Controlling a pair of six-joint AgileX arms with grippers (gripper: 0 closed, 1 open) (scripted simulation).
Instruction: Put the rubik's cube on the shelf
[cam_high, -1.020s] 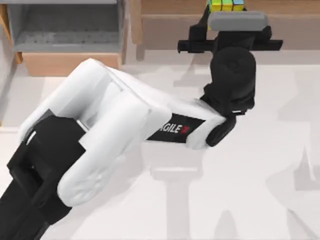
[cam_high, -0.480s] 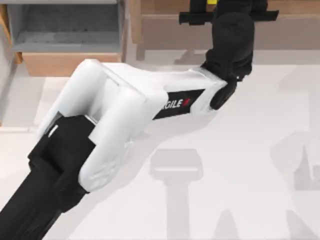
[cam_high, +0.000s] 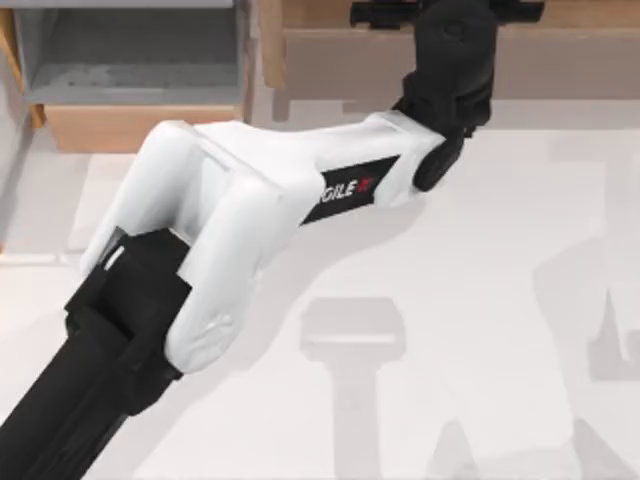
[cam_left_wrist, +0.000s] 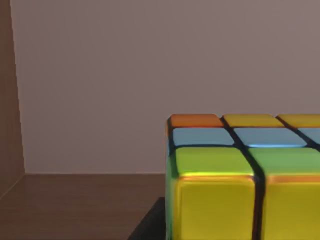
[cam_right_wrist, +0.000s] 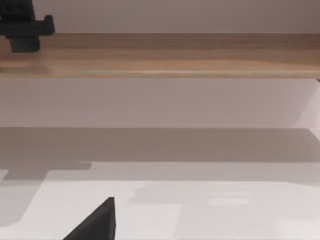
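A: Top view first. Our left arm (cam_high: 250, 210) reaches across the desk (cam_high: 500, 300), its tool (cam_high: 445, 12) up at the shelf (cam_high: 560, 60) by the far edge.

B: Left wrist view?

A: Rubik's cube (cam_left_wrist: 240, 175) sits close up inside the shelf recess, over its brown board (cam_left_wrist: 75, 205). We cannot tell whether the tool's fingers are apart or clamped.

B: Right wrist view?

A: Shelf board (cam_right_wrist: 175, 55) across the desk, left tool (cam_right_wrist: 25, 30) far off at it.

A smaller wooden box (cam_high: 130, 90) with grey inside stands on the white table (cam_high: 500, 300).
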